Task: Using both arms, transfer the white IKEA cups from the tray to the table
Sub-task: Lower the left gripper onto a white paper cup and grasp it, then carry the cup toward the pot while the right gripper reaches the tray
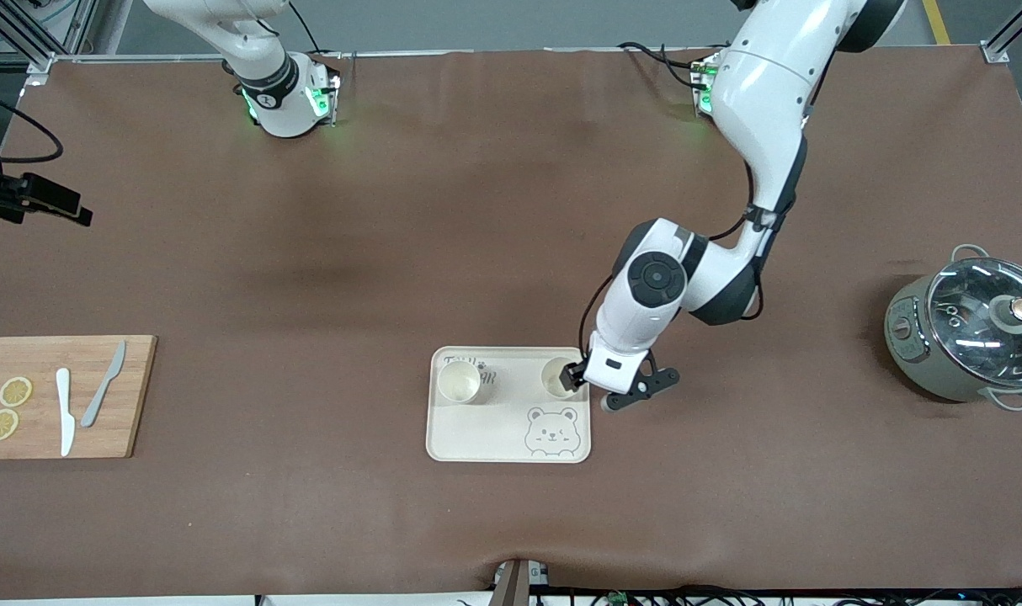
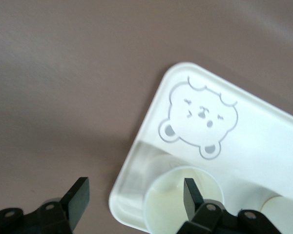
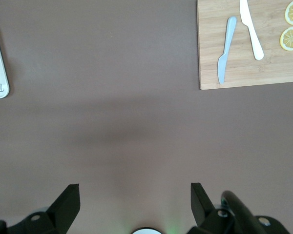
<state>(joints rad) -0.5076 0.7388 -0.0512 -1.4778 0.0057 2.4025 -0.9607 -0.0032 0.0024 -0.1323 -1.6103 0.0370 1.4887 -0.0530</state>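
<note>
Two white IKEA cups stand upright on the bear-printed tray (image 1: pixel 494 429), along its edge farther from the front camera. One cup (image 1: pixel 459 380) is toward the right arm's end. The other cup (image 1: pixel 553 375) is toward the left arm's end. My left gripper (image 1: pixel 577 376) is low at that second cup and open. In the left wrist view, one of the left gripper's (image 2: pixel 134 195) fingers is over the cup's (image 2: pixel 163 209) inside and the other is outside the tray (image 2: pixel 263 131). My right gripper (image 3: pixel 134 200) is open and empty over bare table and shows at the left edge of the front view.
A bamboo cutting board (image 1: pixel 56 396) with two lemon slices and two knives lies at the right arm's end; it also shows in the right wrist view (image 3: pixel 254 63). A grey-green pot with a glass lid (image 1: pixel 970 337) stands at the left arm's end.
</note>
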